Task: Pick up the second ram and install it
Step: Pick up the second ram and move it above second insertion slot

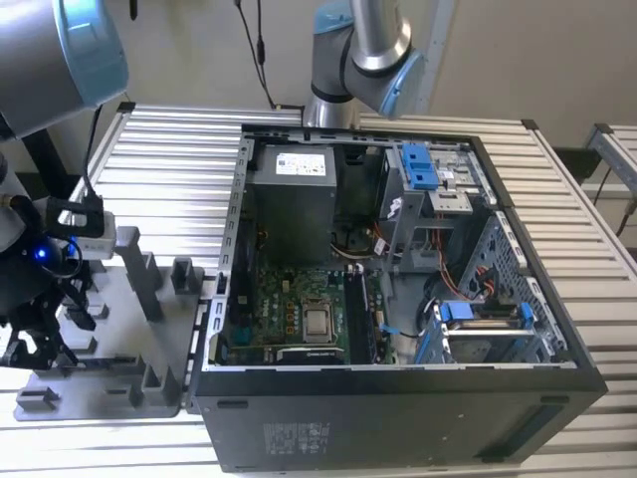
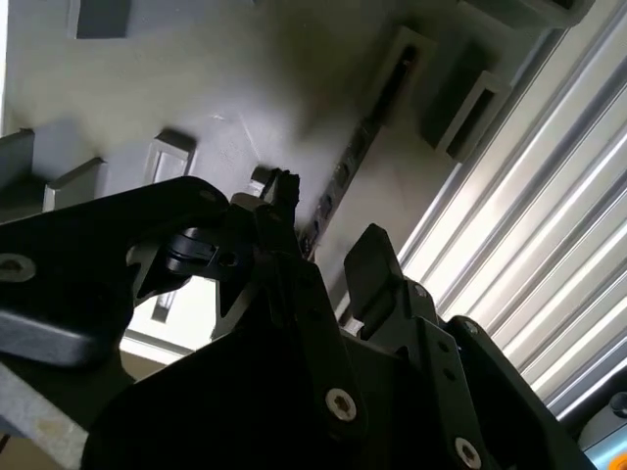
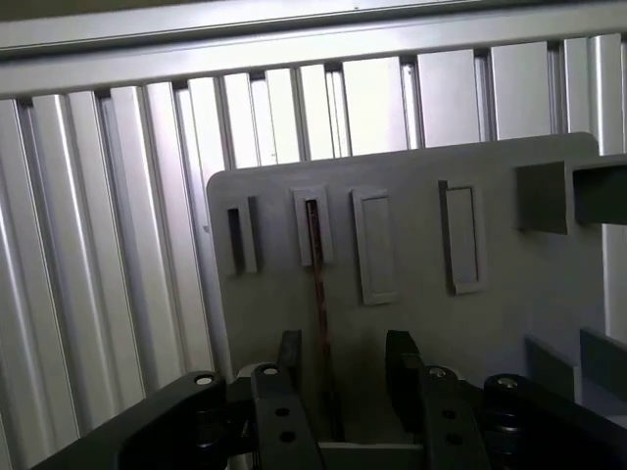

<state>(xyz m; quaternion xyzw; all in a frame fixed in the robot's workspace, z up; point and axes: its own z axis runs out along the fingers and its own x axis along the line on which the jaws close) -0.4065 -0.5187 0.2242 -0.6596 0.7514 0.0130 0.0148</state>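
First wrist view: the second ram (image 3: 315, 274) stands on edge in a slot of the grey tray (image 3: 549, 294), running down between the gripper (image 3: 345, 360) fingers.
Second wrist view: the ram shows from the side as a thin dark strip.
Jaws: spread, one on each side of the ram, with a gap on both sides.
Arm: in the exterior view the wrist hangs low over the tray, at that view's left.
Around: upright posts (image 1: 139, 269) rise from the tray; an open computer case (image 1: 398, 418) sits just beside it on the slatted bench (image 1: 169, 169).

Even, soft light in the exterior view — the case (image 1: 398, 423) interior dim. In the second wrist view the slats (image 2: 549, 186) glare; the gripper (image 2: 328, 223) looks near-black, perhaps backlit.
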